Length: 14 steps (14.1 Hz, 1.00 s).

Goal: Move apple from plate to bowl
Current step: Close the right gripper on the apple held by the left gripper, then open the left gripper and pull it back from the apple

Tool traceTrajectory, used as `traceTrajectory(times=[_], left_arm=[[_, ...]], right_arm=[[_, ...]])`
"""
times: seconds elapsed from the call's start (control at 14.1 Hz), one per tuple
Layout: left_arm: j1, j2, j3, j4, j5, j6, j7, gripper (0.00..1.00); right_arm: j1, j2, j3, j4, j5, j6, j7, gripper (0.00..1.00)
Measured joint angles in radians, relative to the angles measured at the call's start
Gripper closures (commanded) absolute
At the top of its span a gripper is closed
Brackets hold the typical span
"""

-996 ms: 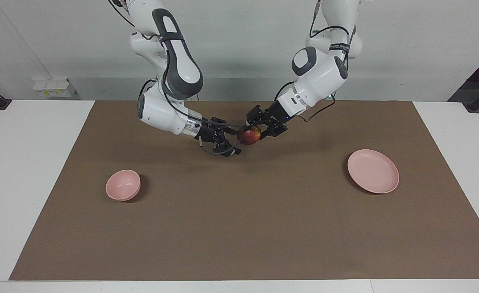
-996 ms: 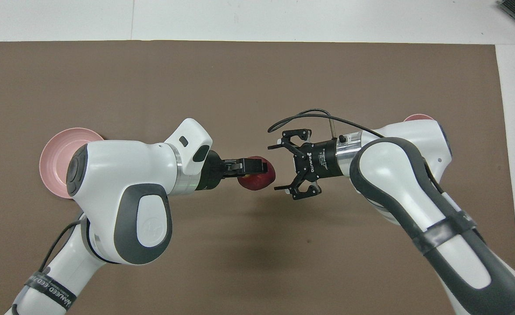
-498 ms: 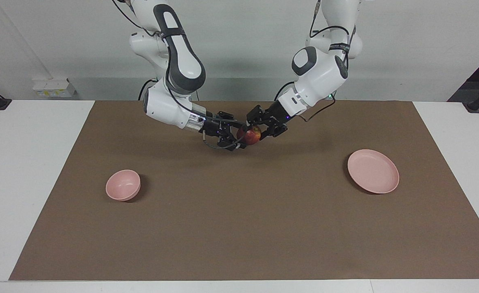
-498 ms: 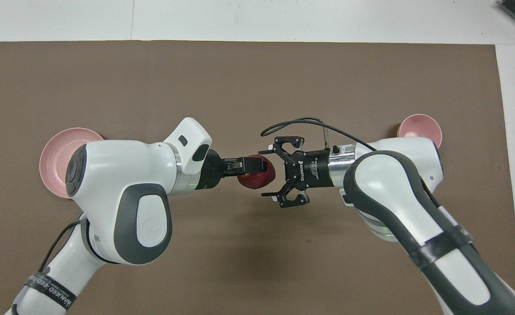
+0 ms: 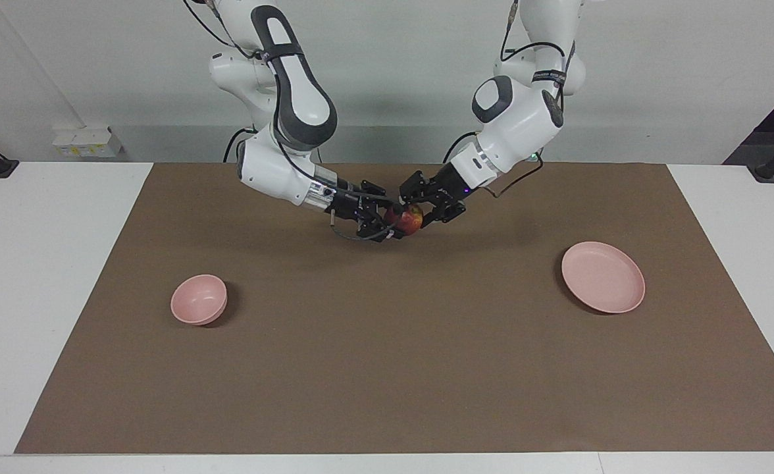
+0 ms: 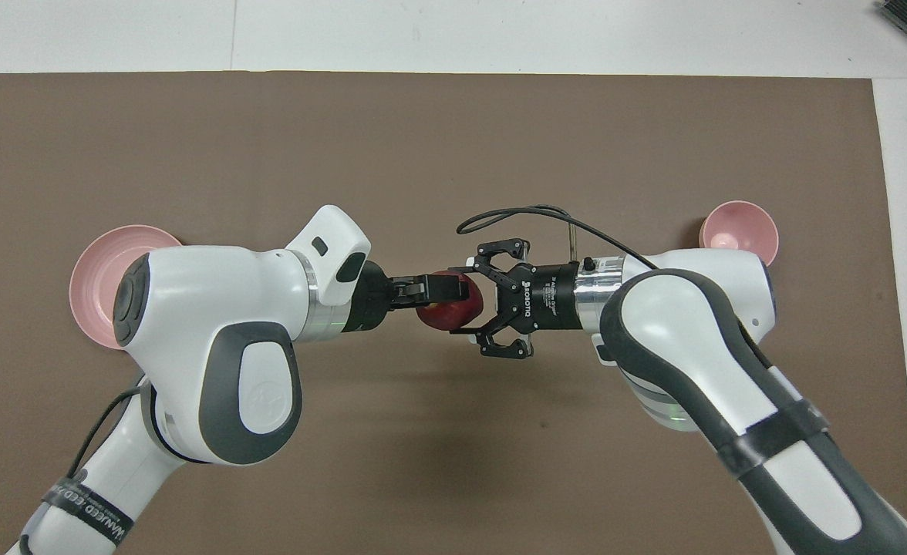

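Observation:
The dark-red apple hangs in the air over the middle of the brown mat, between both grippers. My left gripper is shut on it from the plate's end. My right gripper comes from the bowl's end and is closing on the same apple. The flat pink plate lies bare toward the left arm's end, partly hidden under the left arm in the overhead view. The small deep pink bowl stands toward the right arm's end with nothing in it.
The brown mat covers most of the white table. A black cable loops from the right wrist above the mat.
My right gripper moved in toward the apple and began closing its open fingers on it. The left gripper kept its grip and barely moved. The bowl now shows beside the right arm in the overhead view.

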Motion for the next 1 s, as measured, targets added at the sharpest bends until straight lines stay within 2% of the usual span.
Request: traceTrajectory(times=[0.14,0.21,0.43,0.5,0.57,1.0], left_arm=[[0.0,0.0,0.0,0.0,0.0,0.001,0.0,1.0],[0.0,0.0,0.0,0.0,0.0,0.001,0.001,0.87],[0.0,0.0,0.0,0.0,0.0,0.002,0.001,0.34],[0.0,0.0,0.0,0.001,0.001,0.002,0.002,0.07],[0.0,0.0,0.0,0.001,0.001,0.002,0.002,0.0],[-0.001,-0.002,-0.001,0.03,0.031,0.001,0.002,0.0]], right_arm=[[0.001,0.0,0.0,0.0,0.0,0.002,0.0,1.0],[0.001,0.0,0.0,0.0,0.0,0.002,0.0,1.0],[0.001,0.0,0.0,0.001,0.0,0.003,0.0,1.0],[0.001,0.0,0.0,0.001,0.0,0.003,0.0,1.0],[0.001,0.0,0.0,0.002,0.0,0.003,0.0,1.0],[0.001,0.0,-0.002,0.007,0.001,0.025,0.0,1.0]])
